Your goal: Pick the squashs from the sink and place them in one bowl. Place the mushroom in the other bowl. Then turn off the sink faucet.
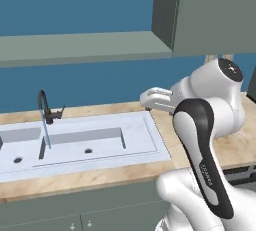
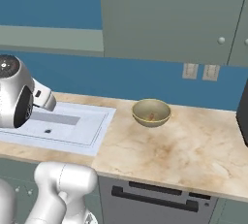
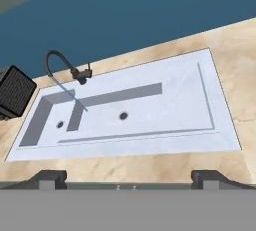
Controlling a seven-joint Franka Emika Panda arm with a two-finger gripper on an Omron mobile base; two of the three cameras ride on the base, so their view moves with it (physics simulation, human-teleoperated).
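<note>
Up over the sink we go, the pincer looking down on it at a slant with its two dark fingertips set wide apart and nothing between them; both pale basins lie bare down to their dark drain holes; the sink faucet stands at the back rim, its gooseneck arching over the divider between the basins, and a thin blue stream runs from the spout down into the sink, seen too in the left base view; over on the right, the marbled tan surface carries the olive-tan bowl, well apart from the sink's rim, with a tiny reddish-brown lump, the mushroom, sitting inside it; a dark ribbed appliance sits on the surface just beside the sink's far end
</note>
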